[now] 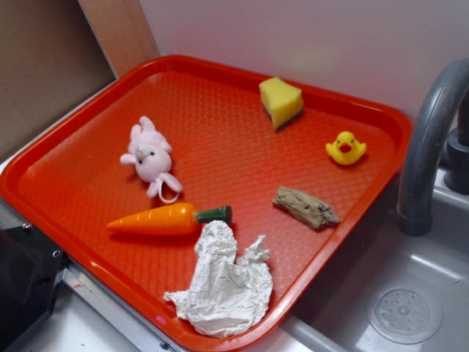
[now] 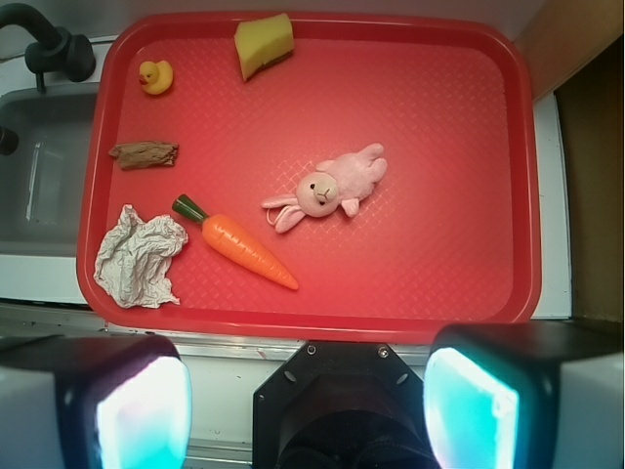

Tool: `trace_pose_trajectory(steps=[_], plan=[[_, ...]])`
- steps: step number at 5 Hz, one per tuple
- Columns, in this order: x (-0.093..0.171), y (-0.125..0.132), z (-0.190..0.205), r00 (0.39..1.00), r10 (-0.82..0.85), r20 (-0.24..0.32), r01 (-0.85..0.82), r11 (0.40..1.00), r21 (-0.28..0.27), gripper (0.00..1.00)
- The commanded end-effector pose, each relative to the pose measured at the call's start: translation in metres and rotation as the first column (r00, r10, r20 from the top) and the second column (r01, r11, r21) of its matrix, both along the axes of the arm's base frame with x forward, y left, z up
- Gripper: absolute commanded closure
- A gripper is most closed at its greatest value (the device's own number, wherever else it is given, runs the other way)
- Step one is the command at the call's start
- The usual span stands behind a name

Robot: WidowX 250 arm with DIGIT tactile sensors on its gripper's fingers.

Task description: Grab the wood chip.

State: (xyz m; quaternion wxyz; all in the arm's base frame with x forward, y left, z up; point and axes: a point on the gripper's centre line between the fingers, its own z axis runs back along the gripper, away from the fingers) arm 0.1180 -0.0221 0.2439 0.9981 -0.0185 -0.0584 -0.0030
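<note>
Fingers (image 2: 137,410) of the gripper (image 2: 308,410) are showing only in the wrist view, filling the bottom corners as two dark blocks with glowing cyan pads, standing wide apart and gripping nothing. They are hanging over the near edge of the red tray (image 2: 439,274), well clear of everything on it, and the exterior view is not showing them at all.

No brand, label or readable writing is appearing on any object.

The wood chip (image 1: 305,207) is lying flat on the tray near its edge beside the sink (image 1: 410,308), touching nothing. It is looking grey-brown, rough and elongated, with a jagged, grainy surface and ragged ends. In the exterior view it is sitting below the yellow rubber duck (image 1: 346,148) and to the right of the orange toy carrot (image 1: 170,218), whose green stem end is pointing towards it. The crumpled white paper (image 1: 226,286) is resting near the carrot's stem, apart from the chip. A yellow sponge (image 1: 281,101) is lying at the far rim, and a pink plush bunny (image 1: 151,158) is lying near the tray's middle. A grey faucet (image 1: 429,139) is curving over the sink just beyond the chip's side of the tray.
</note>
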Motion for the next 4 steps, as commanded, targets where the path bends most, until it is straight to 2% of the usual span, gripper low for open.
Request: trace_pose_trajectory(steps=[1, 2, 3, 4], plan=[[0.000, 0.000, 0.000, 1.000, 0.000, 0.000, 0.000, 1.000, 0.000, 0.00], [0.048, -0.027, -0.012, 0.969, -0.247, 0.000, 0.246, 0.964, 0.099, 0.00], [0.089, -0.056, -0.035, 0.871, -0.478, -0.112, 0.486, 0.872, 0.057, 0.00], [0.120, -0.088, -0.057, 0.721, -0.674, -0.162, 0.689, 0.722, 0.063, 0.00]])
